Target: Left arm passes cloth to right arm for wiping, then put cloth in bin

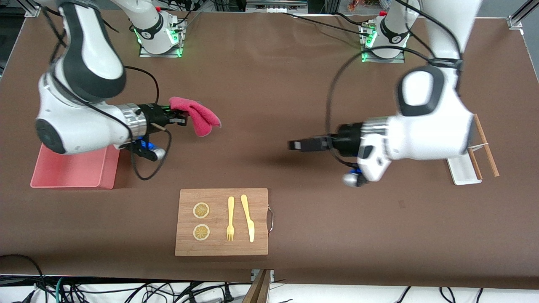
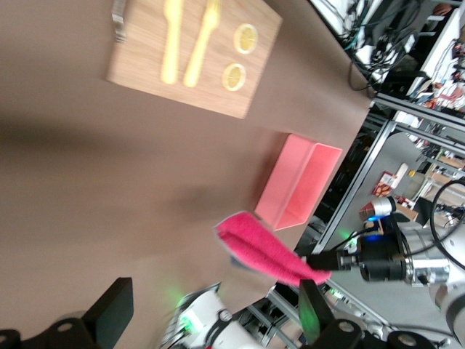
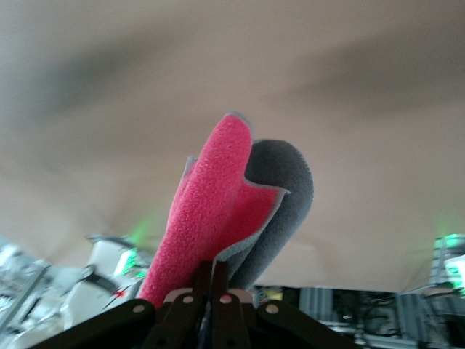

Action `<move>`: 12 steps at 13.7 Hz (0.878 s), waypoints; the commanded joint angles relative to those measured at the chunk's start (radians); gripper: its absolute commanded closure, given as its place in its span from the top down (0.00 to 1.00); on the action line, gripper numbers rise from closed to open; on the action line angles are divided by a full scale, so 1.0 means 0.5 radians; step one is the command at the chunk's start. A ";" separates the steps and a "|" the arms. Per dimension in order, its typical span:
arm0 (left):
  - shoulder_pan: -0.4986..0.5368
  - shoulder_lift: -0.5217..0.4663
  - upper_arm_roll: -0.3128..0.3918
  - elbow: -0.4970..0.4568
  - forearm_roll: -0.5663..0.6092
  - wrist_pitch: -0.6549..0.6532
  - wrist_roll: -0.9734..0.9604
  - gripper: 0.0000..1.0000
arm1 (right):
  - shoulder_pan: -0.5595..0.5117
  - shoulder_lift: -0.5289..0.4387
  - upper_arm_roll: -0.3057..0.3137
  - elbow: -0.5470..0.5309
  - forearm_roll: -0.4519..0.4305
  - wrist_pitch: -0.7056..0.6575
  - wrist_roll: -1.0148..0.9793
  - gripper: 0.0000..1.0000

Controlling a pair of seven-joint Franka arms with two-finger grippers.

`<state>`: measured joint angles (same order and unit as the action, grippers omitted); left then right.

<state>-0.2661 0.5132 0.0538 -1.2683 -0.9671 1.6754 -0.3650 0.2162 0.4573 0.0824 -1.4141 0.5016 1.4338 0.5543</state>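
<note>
Brown matting is covering the whole table [image 1: 269,75], with both arm bases standing along its farthest edge. Nearest the front camera a wooden board [image 1: 222,222] is lying flat, carrying two lemon slices [image 1: 201,210], a yellow fork [image 1: 230,219] and a yellow knife [image 1: 248,217], all side by side and apart from one another. Toward the right arm's end the bin [image 1: 71,172] is sitting on the matting, partly hidden under the right arm's bulky wrist. Toward the left arm's end a small white tray [image 1: 463,170] is resting with brown chopsticks [image 1: 486,145] lying across it, half covered by the left arm.

Nothing is standing between the two grippers; open matting is lying under them.

The right gripper [image 1: 182,117] is hanging over the table beside the bin, its fingers pinched tight on one edge of the cloth [image 1: 197,114]. The cloth is drooping from the fingertips in a fold, pink face out and grey reverse showing in the right wrist view [image 3: 280,182].

The left gripper [image 1: 297,145] is hovering over the middle of the table, well apart from the cloth, its fingers [image 2: 112,313] spread wide and holding nothing
</note>
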 commanded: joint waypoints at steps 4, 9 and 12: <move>0.167 -0.814 -0.046 -0.840 0.944 -0.212 0.264 1.00 | 0.392 0.217 -0.008 0.009 -0.475 0.332 0.072 0.00; 0.176 -1.134 -0.062 -1.065 1.792 -0.323 0.261 1.00 | 0.647 0.361 -0.008 0.009 -0.534 0.703 0.437 0.00; 0.250 -1.137 -0.059 -1.056 1.943 -0.301 0.184 1.00 | 0.724 0.460 -0.008 0.009 -0.705 0.823 0.520 0.00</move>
<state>-0.1593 -0.0404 0.0273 -1.7741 -0.0472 1.5081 -0.2639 0.5628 0.6592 0.0843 -1.4181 0.1882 1.8143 0.7853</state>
